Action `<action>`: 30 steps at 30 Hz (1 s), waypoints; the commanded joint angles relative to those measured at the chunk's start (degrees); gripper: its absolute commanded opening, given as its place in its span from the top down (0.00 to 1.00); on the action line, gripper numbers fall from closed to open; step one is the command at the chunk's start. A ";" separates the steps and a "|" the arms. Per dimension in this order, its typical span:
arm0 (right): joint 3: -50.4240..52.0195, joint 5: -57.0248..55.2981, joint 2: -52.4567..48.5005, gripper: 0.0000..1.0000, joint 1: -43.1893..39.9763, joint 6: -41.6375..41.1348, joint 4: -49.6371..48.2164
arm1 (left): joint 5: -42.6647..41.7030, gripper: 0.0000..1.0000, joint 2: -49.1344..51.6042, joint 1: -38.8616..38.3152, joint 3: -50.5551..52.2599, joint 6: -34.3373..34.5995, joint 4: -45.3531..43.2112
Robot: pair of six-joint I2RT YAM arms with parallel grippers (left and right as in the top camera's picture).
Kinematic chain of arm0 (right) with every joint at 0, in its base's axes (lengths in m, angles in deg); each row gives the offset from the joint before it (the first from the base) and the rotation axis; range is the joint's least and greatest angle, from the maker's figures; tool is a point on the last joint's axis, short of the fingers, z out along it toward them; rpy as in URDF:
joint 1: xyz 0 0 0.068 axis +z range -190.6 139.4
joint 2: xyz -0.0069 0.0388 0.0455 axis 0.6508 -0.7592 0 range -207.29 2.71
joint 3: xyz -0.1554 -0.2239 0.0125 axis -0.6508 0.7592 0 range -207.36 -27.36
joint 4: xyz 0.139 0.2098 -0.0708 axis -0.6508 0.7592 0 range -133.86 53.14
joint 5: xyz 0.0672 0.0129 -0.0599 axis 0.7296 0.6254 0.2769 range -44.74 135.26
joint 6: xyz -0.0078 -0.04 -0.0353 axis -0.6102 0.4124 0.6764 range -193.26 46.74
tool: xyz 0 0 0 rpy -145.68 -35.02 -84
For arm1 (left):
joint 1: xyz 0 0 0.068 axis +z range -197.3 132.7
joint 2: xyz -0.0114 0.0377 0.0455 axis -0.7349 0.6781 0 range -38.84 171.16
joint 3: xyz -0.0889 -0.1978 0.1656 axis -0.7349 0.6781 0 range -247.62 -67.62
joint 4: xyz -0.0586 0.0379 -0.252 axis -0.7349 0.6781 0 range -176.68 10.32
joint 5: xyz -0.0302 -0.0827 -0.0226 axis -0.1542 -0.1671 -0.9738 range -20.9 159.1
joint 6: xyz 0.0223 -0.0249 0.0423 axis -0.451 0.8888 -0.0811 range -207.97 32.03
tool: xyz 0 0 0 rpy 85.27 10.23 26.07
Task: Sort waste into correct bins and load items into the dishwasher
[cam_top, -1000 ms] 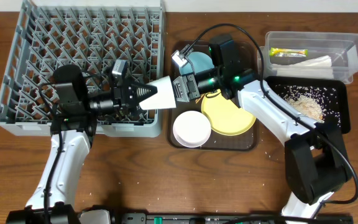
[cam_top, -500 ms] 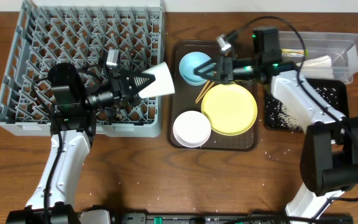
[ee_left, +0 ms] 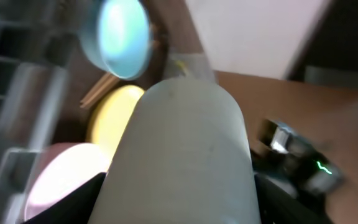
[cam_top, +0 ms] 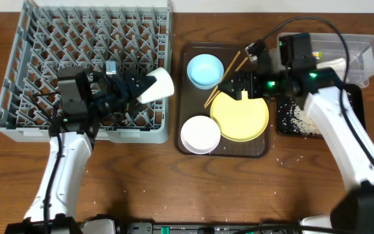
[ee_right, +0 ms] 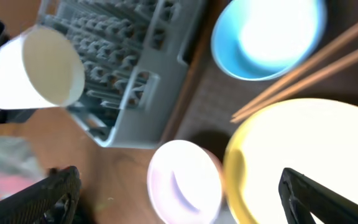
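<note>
So, nearest sits the white bowl (cam_top: 200, 134), with the yellow plate (cam_top: 240, 118) beside it on the brown tray (cam_top: 252, 148). Over the plate's far edge the right gripper (cam_top: 234, 86) hovers spread wide, holding nothing. The left gripper (cam_top: 137, 88) pinches the small white cup (cam_top: 158, 85) sideways over the right edge of the dish rack (cam_top: 57, 39). Farther back on the tray lie the blue bowl (cam_top: 205, 70) and chopsticks (cam_top: 232, 62).
</note>
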 commanded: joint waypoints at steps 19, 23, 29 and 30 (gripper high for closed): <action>-0.48 -14.91 4.09 0.01 1.16 1.92 4.72 | 48.50 0.65 8.09 -16.87 -25.27 -32.76 49.27; -0.48 -15.02 4.09 0.01 2.12 1.97 5.05 | 51.54 0.66 13.90 -18.80 -25.27 -32.72 48.61; -0.44 -15.37 4.09 0.01 3.04 1.97 5.14 | 52.92 0.66 16.81 -19.02 -25.27 -32.72 46.18; -0.42 -15.39 4.09 0.01 3.15 1.97 5.09 | 53.44 0.66 16.76 -19.02 -25.29 -32.72 45.83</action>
